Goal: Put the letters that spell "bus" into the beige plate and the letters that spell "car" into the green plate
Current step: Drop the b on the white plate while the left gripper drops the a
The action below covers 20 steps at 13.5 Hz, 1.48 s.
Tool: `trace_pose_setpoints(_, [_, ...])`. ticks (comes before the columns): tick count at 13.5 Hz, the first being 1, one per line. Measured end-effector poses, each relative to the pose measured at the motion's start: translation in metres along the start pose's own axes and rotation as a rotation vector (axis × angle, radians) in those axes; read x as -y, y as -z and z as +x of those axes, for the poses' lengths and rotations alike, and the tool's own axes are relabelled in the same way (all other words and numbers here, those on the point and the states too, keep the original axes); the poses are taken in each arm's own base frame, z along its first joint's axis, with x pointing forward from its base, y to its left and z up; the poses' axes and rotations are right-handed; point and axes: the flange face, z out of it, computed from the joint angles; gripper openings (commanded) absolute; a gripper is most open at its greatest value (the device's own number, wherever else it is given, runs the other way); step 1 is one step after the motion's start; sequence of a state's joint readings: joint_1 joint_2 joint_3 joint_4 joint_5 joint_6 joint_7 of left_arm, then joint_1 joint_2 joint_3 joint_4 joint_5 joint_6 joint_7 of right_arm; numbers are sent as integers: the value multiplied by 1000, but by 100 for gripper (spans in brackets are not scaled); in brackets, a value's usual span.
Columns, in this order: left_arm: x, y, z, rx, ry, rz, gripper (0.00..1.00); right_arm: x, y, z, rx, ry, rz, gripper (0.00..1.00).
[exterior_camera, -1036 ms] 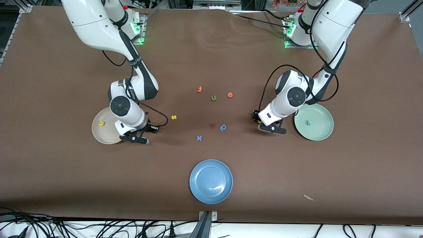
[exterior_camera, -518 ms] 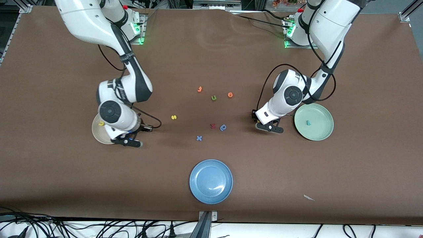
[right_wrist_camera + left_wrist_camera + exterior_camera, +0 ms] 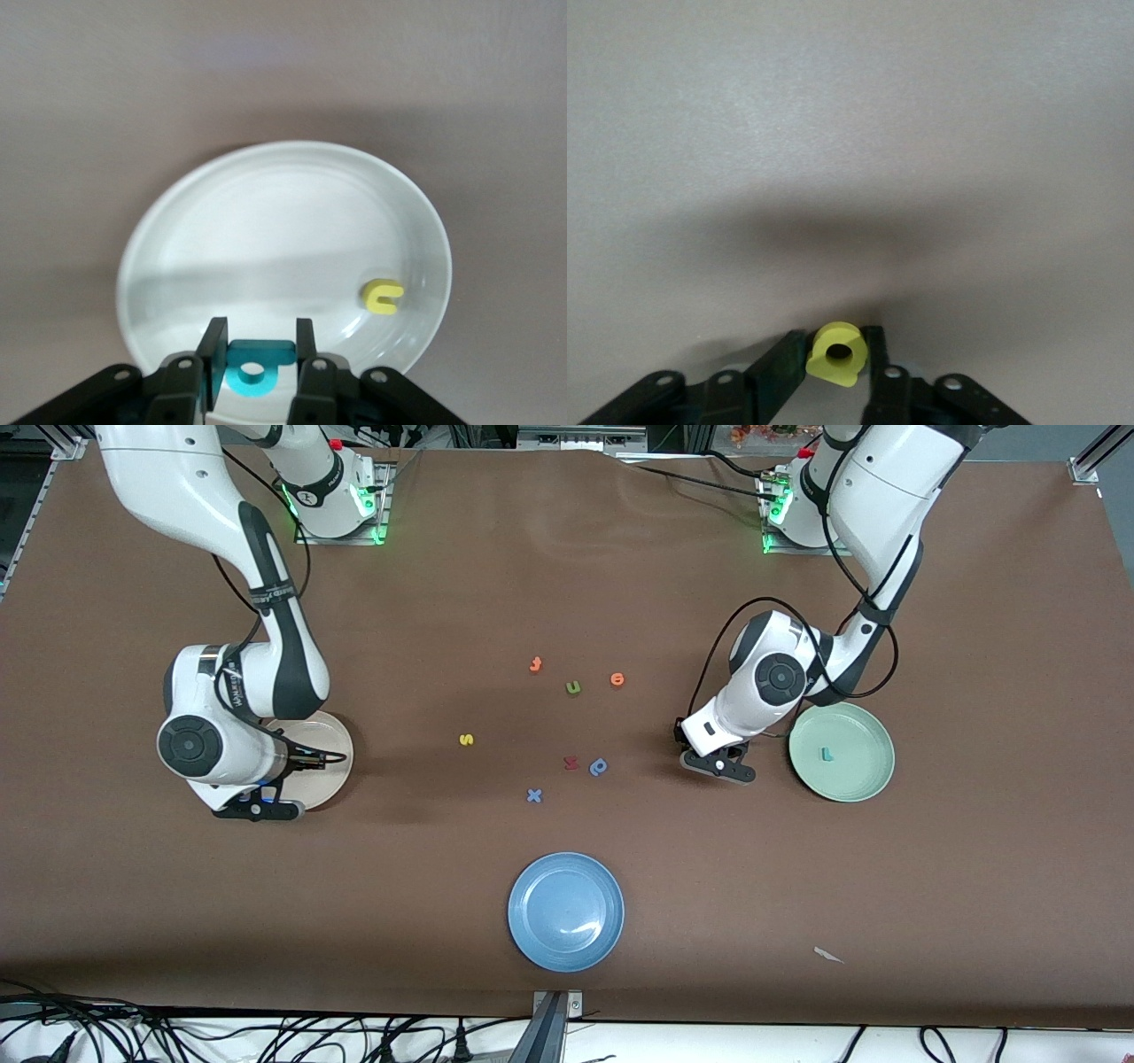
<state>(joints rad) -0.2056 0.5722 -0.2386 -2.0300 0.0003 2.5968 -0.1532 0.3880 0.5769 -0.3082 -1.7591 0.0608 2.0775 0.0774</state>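
In the right wrist view my right gripper point(image 3: 259, 338) is shut on the teal "b" point(image 3: 252, 370), held over the beige plate point(image 3: 283, 221). A yellow "u" point(image 3: 383, 297) lies in that plate. In the front view the right arm covers much of the beige plate point(image 3: 332, 757) and the right gripper point(image 3: 257, 808) hangs at its edge. My left gripper point(image 3: 834, 340) is down on the table with its fingers against both sides of the yellow "a" point(image 3: 837, 356). In the front view the left gripper point(image 3: 719, 766) is beside the green plate point(image 3: 873, 779), which holds a blue-green letter point(image 3: 827, 754). The yellow "s" point(image 3: 466, 739) lies on the table.
Mid-table lie an orange "t" point(image 3: 535, 664), a green "u" point(image 3: 573, 686), an orange "o" point(image 3: 617, 679), a red letter point(image 3: 571, 763), a dark blue rounded letter point(image 3: 599, 766) and a blue "x" point(image 3: 533, 795). A blue plate point(image 3: 565, 948) sits nearer the camera.
My right arm has swung toward its own end of the table, so its gripper now hangs over the beige plate. My left gripper has closed on the yellow "a".
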Motion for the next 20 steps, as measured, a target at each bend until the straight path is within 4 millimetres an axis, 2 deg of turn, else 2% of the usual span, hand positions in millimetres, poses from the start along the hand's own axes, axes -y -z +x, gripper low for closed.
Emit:
trace_pose_setpoints(2, [0,0,0,0,-3,2,0,-9,-21,-2,-1,20,-2,99])
trace_pose_setpoints(5, [0,0,0,2,-2,3,0,-11,-26,-3,-6,27,-3,100])
trace_pose_setpoints(8, [13,5,3,34,9,26,0,-1,-6,1,-34,18,10,100])
trace_pose_setpoints(10, [27,21,9,58,25,42,0,36,22,-2,-38,-31,40,99])
trace_pose_setpoints(12, [43,46,16,84,48,54,0,90,45,-13,-46,-78,75,99])
trace_pose_setpoints(13, [53,60,19,94,52,60,0,115,50,-20,-48,-96,90,99])
trace_pose_setpoints(15, [81,85,18,116,33,67,0,158,52,-32,-55,-138,120,99])
trace_pose_setpoints(16, [101,92,16,131,17,69,0,176,52,-37,-64,-158,137,99])
trace_pose_setpoints(19, [176,95,4,168,-61,78,0,221,38,-50,-88,-188,163,99])
trace_pose_setpoints(20, [193,93,-2,179,-78,78,10,236,27,-55,-96,-196,167,99])
